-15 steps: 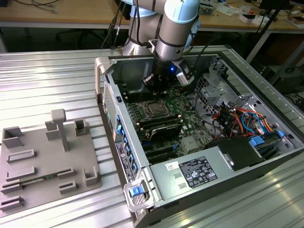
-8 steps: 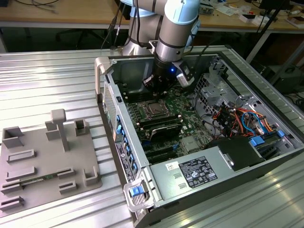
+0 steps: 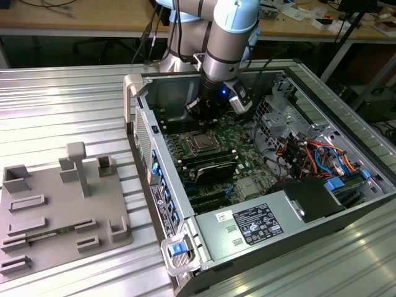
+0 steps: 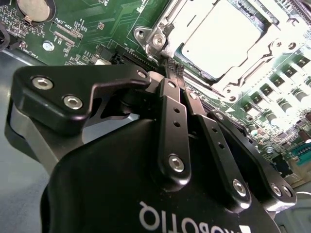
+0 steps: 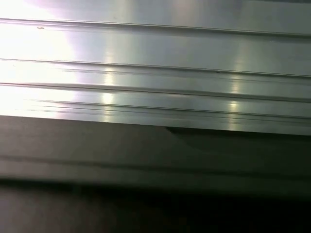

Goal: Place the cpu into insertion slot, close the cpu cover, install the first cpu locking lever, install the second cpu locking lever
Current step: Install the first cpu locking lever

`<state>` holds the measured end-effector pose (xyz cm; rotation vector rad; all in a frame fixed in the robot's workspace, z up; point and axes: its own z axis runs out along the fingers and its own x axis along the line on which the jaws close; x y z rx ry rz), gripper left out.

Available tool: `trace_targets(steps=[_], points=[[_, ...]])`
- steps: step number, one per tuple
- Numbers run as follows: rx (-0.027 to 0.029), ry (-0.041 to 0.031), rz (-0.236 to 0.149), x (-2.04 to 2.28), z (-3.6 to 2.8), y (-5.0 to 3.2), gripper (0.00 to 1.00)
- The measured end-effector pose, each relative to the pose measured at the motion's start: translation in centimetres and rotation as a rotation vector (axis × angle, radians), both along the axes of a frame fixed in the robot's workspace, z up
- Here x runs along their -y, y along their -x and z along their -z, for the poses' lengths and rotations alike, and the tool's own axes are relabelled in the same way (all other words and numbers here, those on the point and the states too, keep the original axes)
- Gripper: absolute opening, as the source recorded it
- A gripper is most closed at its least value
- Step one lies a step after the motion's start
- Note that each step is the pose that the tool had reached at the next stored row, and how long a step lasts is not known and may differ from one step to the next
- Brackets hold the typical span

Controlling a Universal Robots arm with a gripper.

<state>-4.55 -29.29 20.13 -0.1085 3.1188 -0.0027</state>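
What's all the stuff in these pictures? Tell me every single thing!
computer case: one, grey, open on its side on the ribbed metal table.
motherboard: one, green, inside the case.
cpu: one, silver-grey, seated in the socket.
cpu cover: one, silvery frame, lying around the cpu.
power supply box: one, grey with a black label, at the case's near end.
cables: a bundle, orange, red and blue, toward the exterior view's right.
fixture plate: one, grey, with raised blocks, at the exterior view's left.
ribbed metal table: one, silver.
end effector: one, black, fingers together, tips by the socket's corner.
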Motion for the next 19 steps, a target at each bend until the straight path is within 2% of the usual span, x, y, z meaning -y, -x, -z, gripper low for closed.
trace_targets(steps=[5, 11, 19], points=[[0.0000, 0.0001, 0.000, -0.01, -0.09, 0.00, 0.11], [0.0000, 0.0001, 0.000, -0.01, -0.66, 0.01, 0.11], [0.0015, 0.0000, 0.000, 0.28, -0.80, -0.01, 0.11]])
